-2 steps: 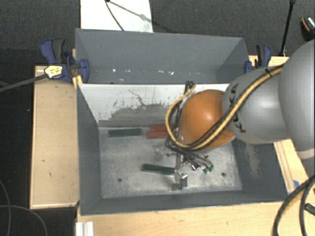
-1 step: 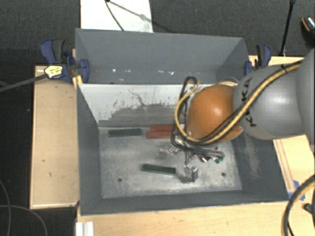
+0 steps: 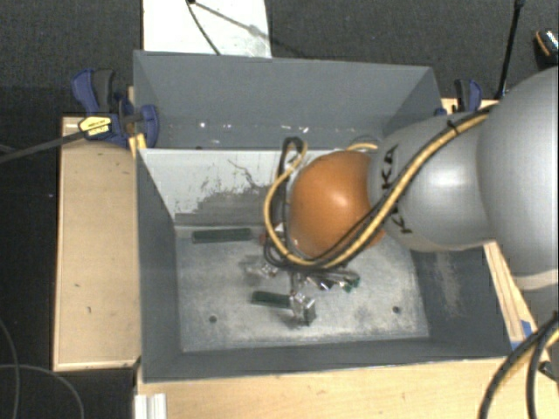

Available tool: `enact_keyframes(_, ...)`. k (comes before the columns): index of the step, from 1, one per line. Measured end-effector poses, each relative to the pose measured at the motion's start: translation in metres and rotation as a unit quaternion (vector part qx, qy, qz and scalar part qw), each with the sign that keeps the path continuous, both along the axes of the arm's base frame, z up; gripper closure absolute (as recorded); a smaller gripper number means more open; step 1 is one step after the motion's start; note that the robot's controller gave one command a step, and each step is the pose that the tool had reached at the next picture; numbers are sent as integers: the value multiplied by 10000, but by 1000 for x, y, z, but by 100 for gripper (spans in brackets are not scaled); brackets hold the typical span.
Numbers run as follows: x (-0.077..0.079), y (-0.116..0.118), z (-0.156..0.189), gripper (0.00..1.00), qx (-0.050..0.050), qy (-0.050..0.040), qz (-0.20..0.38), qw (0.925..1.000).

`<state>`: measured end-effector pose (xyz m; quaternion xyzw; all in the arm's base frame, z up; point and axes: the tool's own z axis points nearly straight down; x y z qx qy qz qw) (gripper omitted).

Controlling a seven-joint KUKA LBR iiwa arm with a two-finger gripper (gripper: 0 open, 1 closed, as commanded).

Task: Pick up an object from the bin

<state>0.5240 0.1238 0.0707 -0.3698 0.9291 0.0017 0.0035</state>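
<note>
My gripper (image 3: 302, 307) hangs below the orange cover, low over the bin floor a little in front of the middle. A small dark green flat piece (image 3: 268, 299) lies on the floor right at its left side; whether the two touch I cannot tell. A small silvery metal thing (image 3: 257, 271) lies just behind and left of the gripper. A small green-tipped thing (image 3: 348, 282) peeks out under the cover to the gripper's right.
A long dark green strip (image 3: 220, 235) lies flat at the foot of the bin's back wall, to the left. The arm and its looped cables cover the middle and right of the bin. Bare floor stretches along the left and front.
</note>
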Motion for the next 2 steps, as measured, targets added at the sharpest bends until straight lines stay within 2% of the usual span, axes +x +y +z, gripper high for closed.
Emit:
enact_keyframes(1,0,-4,0,100,-12,6,-49,10000)
enact_keyframes(2,-6,28,136,100,-8,-22,-49,10000)
